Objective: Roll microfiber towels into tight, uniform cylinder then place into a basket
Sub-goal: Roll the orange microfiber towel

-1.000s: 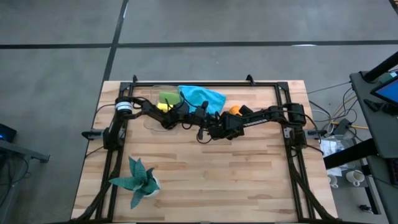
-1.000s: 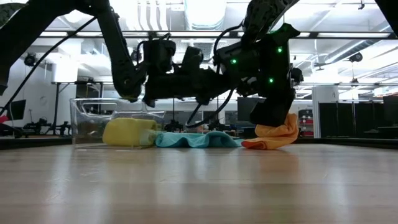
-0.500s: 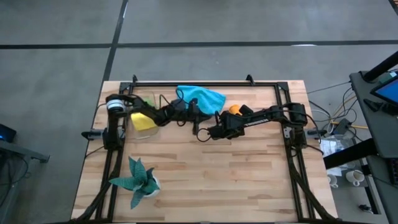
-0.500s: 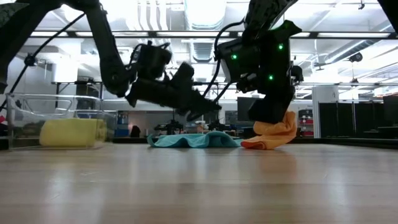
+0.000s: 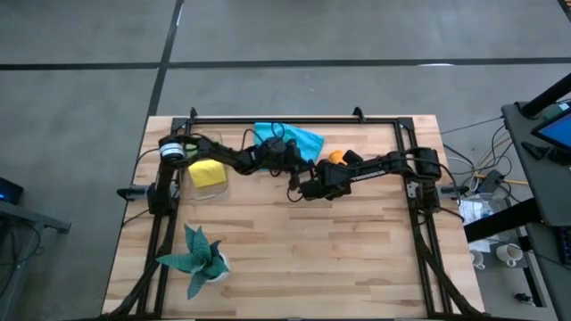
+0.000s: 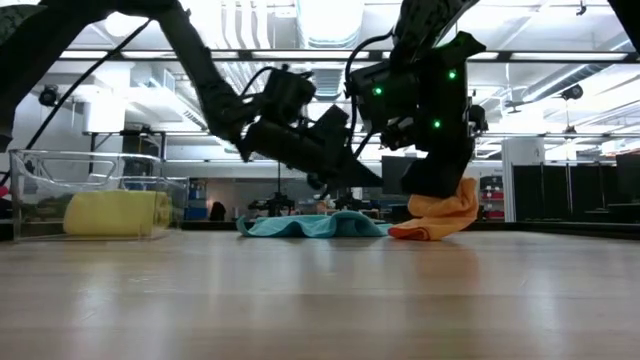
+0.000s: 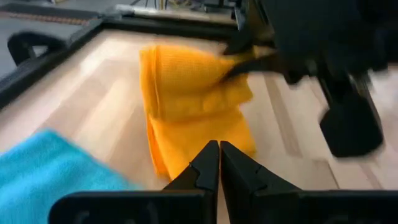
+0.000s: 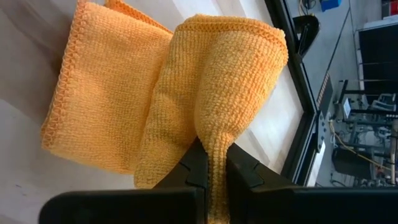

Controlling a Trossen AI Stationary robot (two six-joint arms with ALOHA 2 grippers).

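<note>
Orange towel [image 8: 161, 106]: pinched by one fold in my right gripper [image 8: 210, 163], its lower part draped on the table [image 5: 294, 259] near the far right, beside the blue towel [image 5: 290, 138].
Right jaws: clamped on the orange cloth, lifting a ridge of it.
Left gripper [image 7: 219, 163]: jaws closed on nothing, pointing at the orange towel from the blue one's side.
Step in hand: starting the orange roll, as I judge it; the cloth is folded, not yet a cylinder.
Next move: my left fingers should pin the free edge so I can turn the fold over tightly.
Long axis: cannot tell; it hangs bunched from my pinch.
Basket [image 6: 30, 175]: far left, well apart, with the yellow towel [image 6: 115, 213] rolled inside, lying lengthwise.
</note>
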